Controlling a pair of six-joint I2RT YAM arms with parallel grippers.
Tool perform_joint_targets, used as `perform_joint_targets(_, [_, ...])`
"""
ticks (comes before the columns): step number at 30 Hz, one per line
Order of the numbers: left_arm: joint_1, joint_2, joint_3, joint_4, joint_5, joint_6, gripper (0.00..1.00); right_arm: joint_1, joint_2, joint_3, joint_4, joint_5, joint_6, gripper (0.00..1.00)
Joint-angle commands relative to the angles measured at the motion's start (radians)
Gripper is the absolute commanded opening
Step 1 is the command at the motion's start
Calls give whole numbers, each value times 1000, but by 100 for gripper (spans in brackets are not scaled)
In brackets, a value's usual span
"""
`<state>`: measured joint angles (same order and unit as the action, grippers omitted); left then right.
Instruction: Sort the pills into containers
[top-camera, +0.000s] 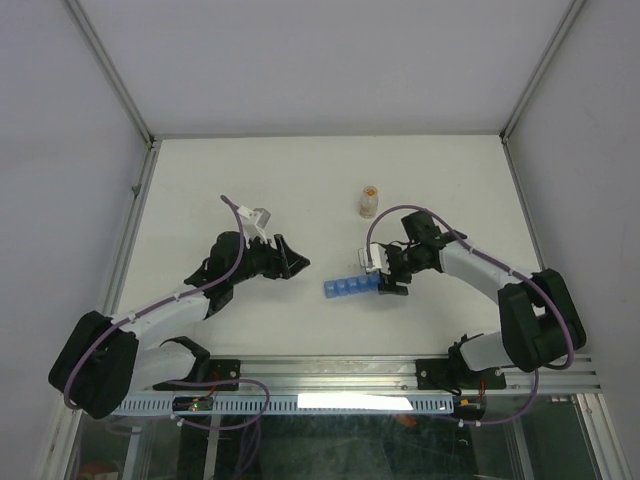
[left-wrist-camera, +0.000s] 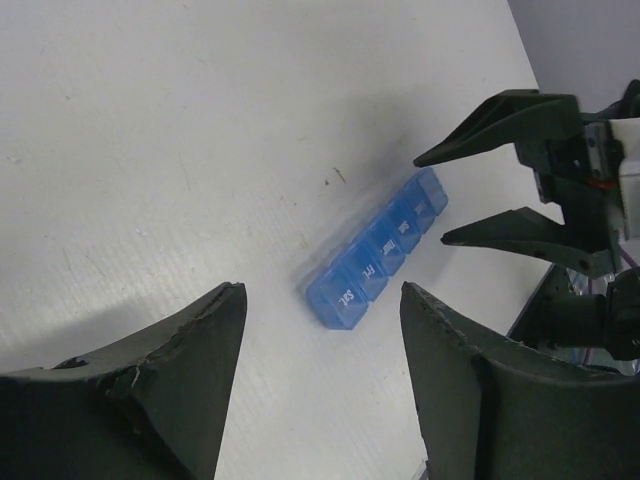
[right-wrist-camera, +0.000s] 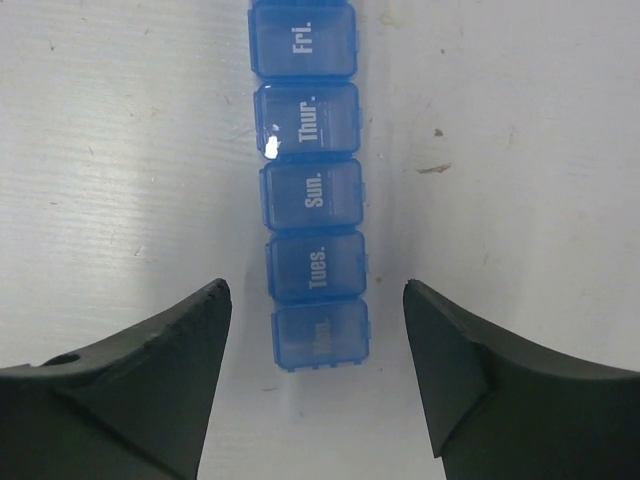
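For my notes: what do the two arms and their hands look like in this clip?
Both the left arm and right arm have white links between bulky black joints, with a purple cable looping alongside each. The left hand and right hand are black, each with two matte dark fingers tapering to wedge-shaped tips.

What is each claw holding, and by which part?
Nothing is held. The right claw stands open around one end of the blue pill organizer, not touching; the left claw is open, empty.
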<state>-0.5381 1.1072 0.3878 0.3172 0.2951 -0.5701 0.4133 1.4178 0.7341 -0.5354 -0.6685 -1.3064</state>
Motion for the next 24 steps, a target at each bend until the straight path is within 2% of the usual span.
perform_joint_targets(1, [-15, 65, 71, 73, 16, 49, 62, -17, -125, 47, -17, -45, 41, 73])
perform_joint_targets(4, [-19, 116, 103, 65, 19, 54, 52, -22, -202, 37, -86, -76, 41, 71])
perform_joint_targets(6, [-28, 150, 129, 54, 20, 57, 46, -21, -244, 9, -121, -92, 37, 66])
perform_joint_targets(11, [-61, 233, 201, -22, 10, 68, 36, -7, -259, -79, -122, -42, 8, 35])
perform_joint_targets(14, [-78, 284, 242, -79, 10, 68, 31, 41, -207, -99, -80, 23, 23, 17])
perform_joint_targets(17, [-90, 314, 268, -123, 18, 71, 24, 86, -134, -82, -56, 74, 58, 4])
perform_joint_targets(19, [-95, 362, 278, -140, 20, 73, 21, 103, -105, -70, -45, 88, 79, 0])
perform_joint_targets(24, [-99, 431, 300, -151, 54, 86, 18, 113, -82, -55, 67, 158, 152, 0])
